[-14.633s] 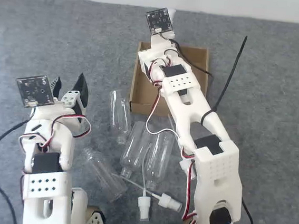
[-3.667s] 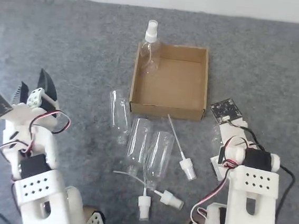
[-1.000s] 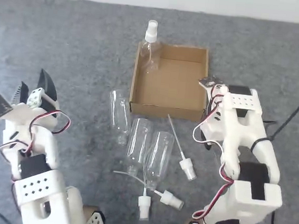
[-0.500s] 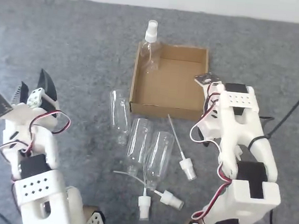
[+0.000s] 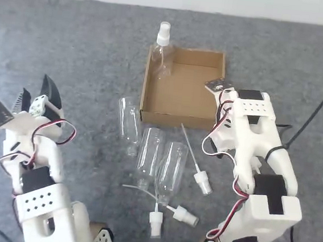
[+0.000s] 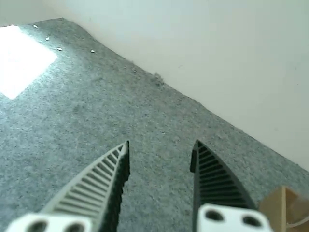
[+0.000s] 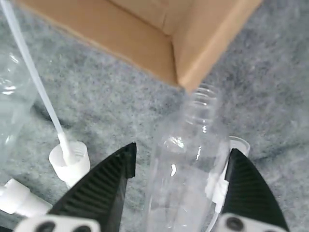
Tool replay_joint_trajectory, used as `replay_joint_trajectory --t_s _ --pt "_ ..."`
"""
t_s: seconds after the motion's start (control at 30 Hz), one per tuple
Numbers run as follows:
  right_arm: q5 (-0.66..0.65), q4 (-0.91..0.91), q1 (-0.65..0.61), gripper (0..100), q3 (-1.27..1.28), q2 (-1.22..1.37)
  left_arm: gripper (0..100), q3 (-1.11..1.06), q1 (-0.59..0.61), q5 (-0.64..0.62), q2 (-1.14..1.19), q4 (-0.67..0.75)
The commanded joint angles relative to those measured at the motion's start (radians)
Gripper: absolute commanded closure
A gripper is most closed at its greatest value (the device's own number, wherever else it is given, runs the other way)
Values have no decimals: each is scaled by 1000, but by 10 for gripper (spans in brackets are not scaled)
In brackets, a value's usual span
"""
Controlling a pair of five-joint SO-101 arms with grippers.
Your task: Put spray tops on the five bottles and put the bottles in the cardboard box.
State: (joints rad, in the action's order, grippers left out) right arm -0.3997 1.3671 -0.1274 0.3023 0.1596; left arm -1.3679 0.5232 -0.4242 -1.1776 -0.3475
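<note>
Right arm: edged a little further toward the upper left over the last second, after swinging up from the lower right of the high view a few seconds back; left arm, bottles and tops unchanged. Right claw (image 7: 182, 151): jaws wide, one on each side of a bare bottle (image 7: 187, 171) lying on the carpet, not closed on it. That bottle's neck sits right at the front right corner of the cardboard box (image 5: 178, 120), right of centre in the high view. Left claw (image 5: 36, 89): jaws wide, empty, raised at the left edge of the frame, well apart from the stock. Capped bottle (image 5: 162, 52): one, upright at the box's upper left corner. Uncapped, lying side by side at centre frame just below the box: first bottle (image 5: 128, 123), second bottle (image 5: 148, 154), third bottle (image 5: 170, 167). Loose tops: first top (image 5: 202, 184) just right of the third bottle, its tube pointing at the box; second top (image 5: 184, 216) and third top (image 5: 155, 223) at lower centre. Step in hand, as judged: pickup of the second bottle to be capped; one of five looks done. Next move calls for closing squarely on the round, slick body so it does not roll, lifting clear of the box corner, then mating a top.
</note>
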Motion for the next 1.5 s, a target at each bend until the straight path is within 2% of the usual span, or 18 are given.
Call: replay_joint_trajectory --t_s 0.0,0.5,0.7,0.83,0.93,1.1,1.47 --pt "11 -44 -8 739 -52 -1 804 12 -3 9 -18 28" --pt "11 -70 -4 739 -54 62 804 12 -3 9 -18 28" --pt "11 -130 27 816 -55 96 804 12 -3 9 -18 28" --pt "11 -127 30 817 -57 96 804 12 -3 9 -18 28" --pt "11 -120 27 813 -57 96 804 12 -3 9 -18 28" --pt "11 -71 25 734 -68 96 804 12 -3 9 -18 28" --pt "54 36 27 763 -203 96 804 12 -5 9 -18 28"
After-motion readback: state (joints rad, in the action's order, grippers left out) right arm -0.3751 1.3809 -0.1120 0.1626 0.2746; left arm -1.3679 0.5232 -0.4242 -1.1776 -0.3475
